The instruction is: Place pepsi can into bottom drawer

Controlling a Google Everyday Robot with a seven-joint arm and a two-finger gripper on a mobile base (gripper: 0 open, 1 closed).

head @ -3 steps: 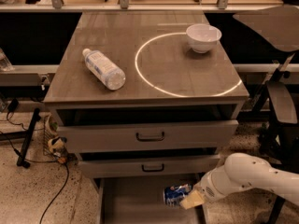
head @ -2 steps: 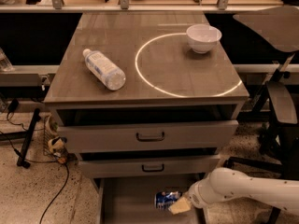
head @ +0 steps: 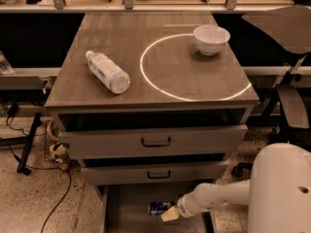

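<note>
At the lower middle of the frame, the hand (head: 169, 213) pinches the pepsi can (head: 158, 208) on its side, low inside the open bottom drawer (head: 127, 210), likely so it can be set down gently. The bottle (head: 108, 72) and bowl (head: 211, 39) sit on the bench (head: 165, 89).

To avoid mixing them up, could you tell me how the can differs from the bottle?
The can is small and dark blue; the bottle is longer and clear with a pale label. The can is down at the open bottom drawer, right beside the gripper; the bottle lies on the cabinet top, far from the gripper. Both appear to be on their sides.
</note>
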